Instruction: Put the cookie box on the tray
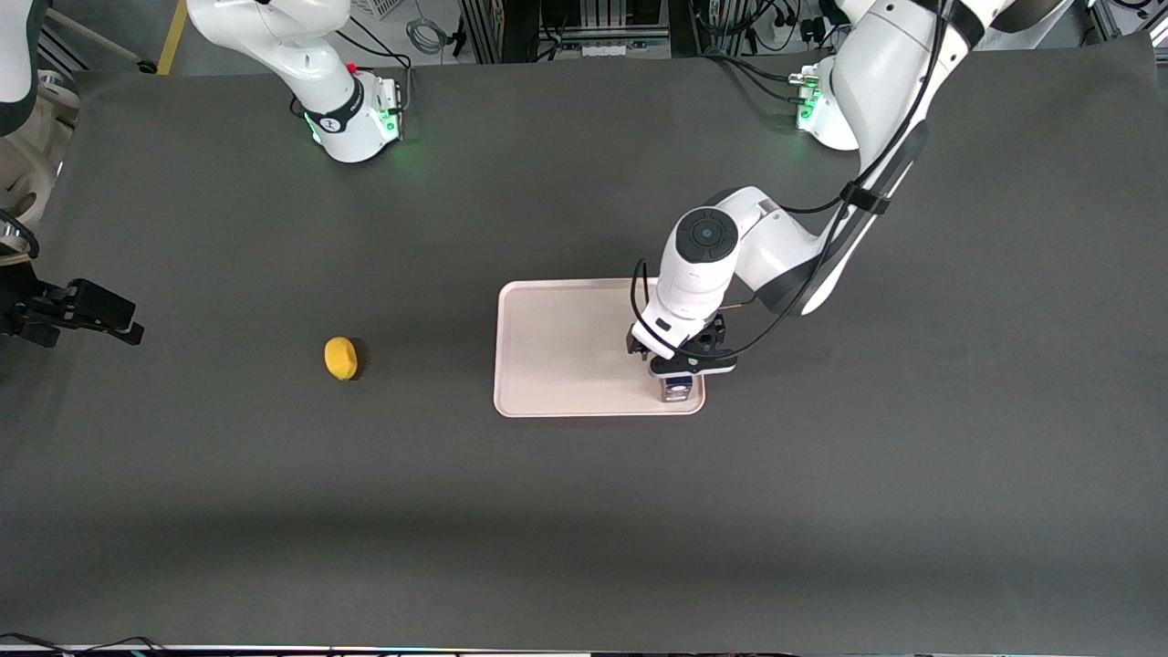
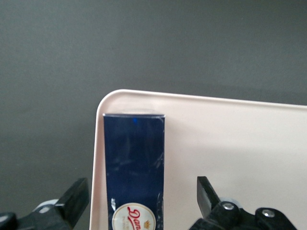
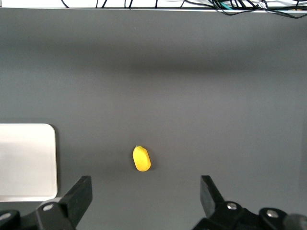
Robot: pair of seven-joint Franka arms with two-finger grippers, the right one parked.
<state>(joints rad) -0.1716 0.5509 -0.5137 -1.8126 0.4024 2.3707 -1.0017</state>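
Cookie box (image 2: 134,167) sits on tray (image 1: 557,347), corner at 5 o'clock. Gripper (image 2: 143,201) spread wide, gripping nothing. Only retract left.

- A small yellow lump (image 1: 340,358) is seen lying on the table (image 1: 584,529), toward the parked arm's end; it is shown again in the right wrist view (image 3: 141,158), alone on the bare surface.
- The table is covered by a dark grey, matte mat, and a soft band of shadow is cast across the part nearest the front camera.
- A coil of grey cable (image 1: 424,35) is seen on the floor just off the table edge farthest from the front camera.
- A yellow stripe (image 1: 171,36) is painted on the floor there, toward the parked arm's end.
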